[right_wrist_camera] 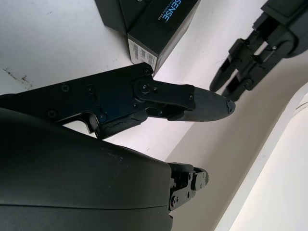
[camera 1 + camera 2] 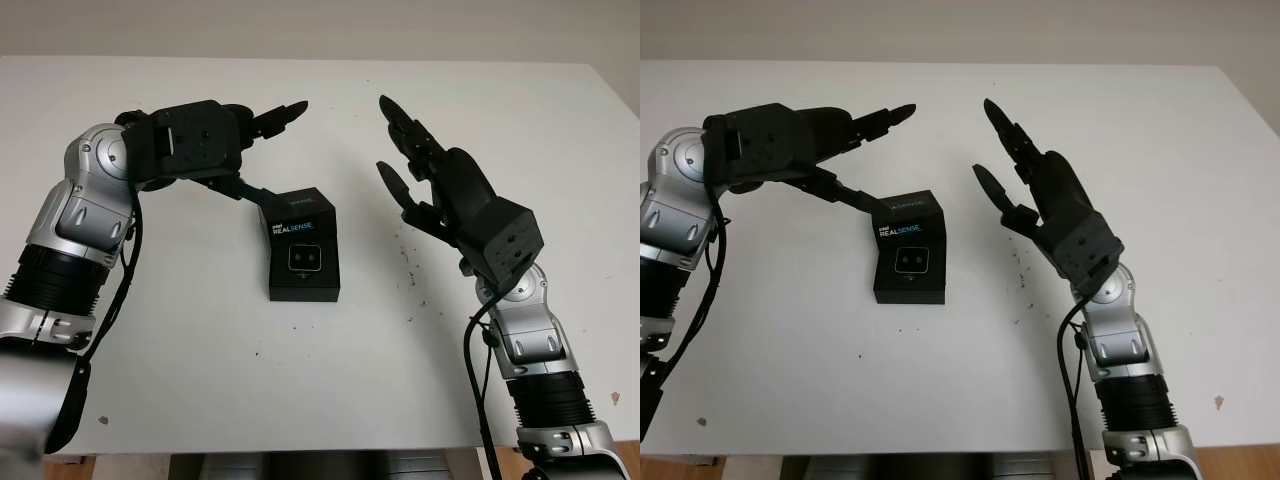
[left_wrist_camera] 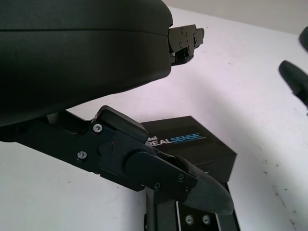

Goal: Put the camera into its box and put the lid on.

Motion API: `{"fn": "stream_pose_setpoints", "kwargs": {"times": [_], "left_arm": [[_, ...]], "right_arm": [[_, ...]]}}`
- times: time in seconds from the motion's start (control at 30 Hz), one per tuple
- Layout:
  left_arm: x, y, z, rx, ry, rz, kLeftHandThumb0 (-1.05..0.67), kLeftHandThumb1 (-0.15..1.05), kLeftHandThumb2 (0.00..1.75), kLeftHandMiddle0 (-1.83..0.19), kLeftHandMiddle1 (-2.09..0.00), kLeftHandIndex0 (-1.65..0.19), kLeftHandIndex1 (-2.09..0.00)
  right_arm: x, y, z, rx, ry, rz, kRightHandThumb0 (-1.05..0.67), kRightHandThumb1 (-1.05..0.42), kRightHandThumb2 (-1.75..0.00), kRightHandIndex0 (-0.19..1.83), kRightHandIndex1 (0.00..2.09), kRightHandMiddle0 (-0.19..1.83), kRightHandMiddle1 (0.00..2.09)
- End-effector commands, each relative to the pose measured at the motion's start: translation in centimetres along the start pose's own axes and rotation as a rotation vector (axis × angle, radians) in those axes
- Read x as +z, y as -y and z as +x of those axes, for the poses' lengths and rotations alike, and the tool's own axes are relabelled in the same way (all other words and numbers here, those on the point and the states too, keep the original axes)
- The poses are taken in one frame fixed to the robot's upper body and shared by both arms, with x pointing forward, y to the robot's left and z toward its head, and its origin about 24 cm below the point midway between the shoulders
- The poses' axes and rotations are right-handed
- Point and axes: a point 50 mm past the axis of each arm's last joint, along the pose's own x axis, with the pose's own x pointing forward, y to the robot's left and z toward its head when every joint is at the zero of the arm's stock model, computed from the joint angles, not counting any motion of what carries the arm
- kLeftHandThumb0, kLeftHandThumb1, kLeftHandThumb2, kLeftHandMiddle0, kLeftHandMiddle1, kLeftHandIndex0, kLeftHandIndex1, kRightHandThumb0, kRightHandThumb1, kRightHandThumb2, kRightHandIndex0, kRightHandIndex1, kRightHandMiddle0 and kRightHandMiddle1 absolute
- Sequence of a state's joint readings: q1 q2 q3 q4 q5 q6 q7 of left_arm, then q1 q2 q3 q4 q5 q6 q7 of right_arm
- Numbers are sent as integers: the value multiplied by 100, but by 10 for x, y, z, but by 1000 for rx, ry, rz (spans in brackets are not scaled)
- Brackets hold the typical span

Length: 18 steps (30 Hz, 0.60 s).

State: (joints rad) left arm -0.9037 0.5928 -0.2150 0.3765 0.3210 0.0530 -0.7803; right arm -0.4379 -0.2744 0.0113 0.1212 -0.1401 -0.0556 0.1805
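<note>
The black box, open, shows the camera inside; it sits between both hands. Left hand and right hand hover spread wide, empty, with bare table beyond them.

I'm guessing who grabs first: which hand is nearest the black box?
The left hand: one finger is right beside the box, while the right hand stands off.

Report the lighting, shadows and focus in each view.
Left eye view: even, soft light, only faint shadow under the black box on the white table. Left wrist view: the left robot hand looms close, its shell a featureless dark mass. Right wrist view: the right robot hand likewise dark, box lettering legible.
</note>
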Motion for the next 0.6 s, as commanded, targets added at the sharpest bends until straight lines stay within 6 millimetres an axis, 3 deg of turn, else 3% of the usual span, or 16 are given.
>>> {"fn": "stream_pose_setpoints", "kwargs": {"times": [0.0,0.57], "left_arm": [[3,-6,2,15,0,3,-87,94,5,19,0,19,0],[-6,22,22,28,15,-4,-87,93,5,19,0,19,0]], "right_arm": [[3,2,0,-5,13,-16,-67,-105,-54,10,5,10,5],[3,3,0,-1,16,-26,-67,-105,-54,11,5,10,5]]}}
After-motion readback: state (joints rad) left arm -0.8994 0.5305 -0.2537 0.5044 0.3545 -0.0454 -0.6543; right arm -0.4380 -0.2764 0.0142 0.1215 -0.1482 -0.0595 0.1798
